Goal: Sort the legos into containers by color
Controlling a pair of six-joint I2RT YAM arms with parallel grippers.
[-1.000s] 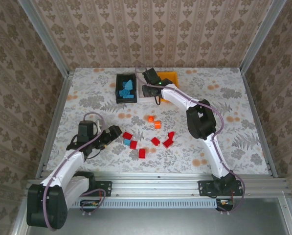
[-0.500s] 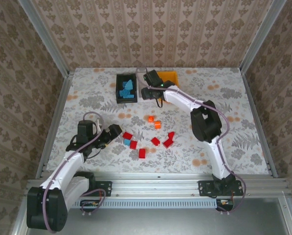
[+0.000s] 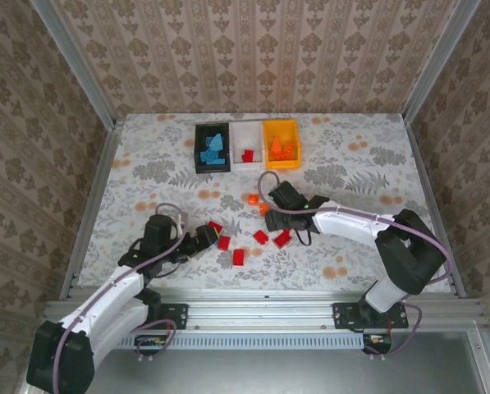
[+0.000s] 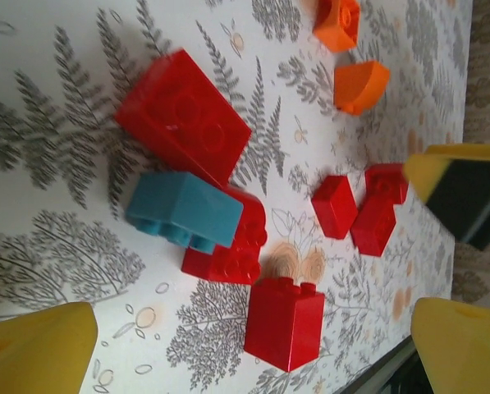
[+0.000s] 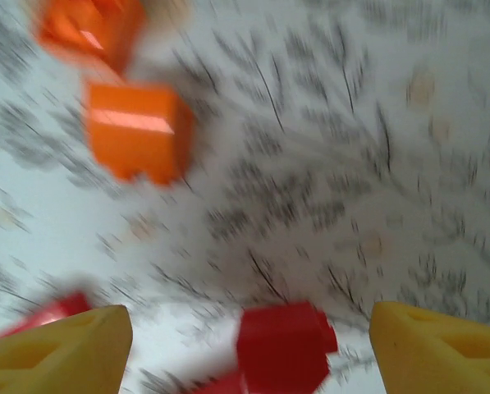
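right gripper (image 3: pixel 269 217) has swung back over the loose legos (image 3: pixel 261 237).

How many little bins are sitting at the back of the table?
3, side by side in a row at the far edge: the black bin on the left, the white bin in the middle, the orange-yellow bin on the right. None looks hidden.

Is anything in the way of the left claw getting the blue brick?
Yes. The blue brick sits nearer the open left claw than the red cube, but it rests against other red bricks.
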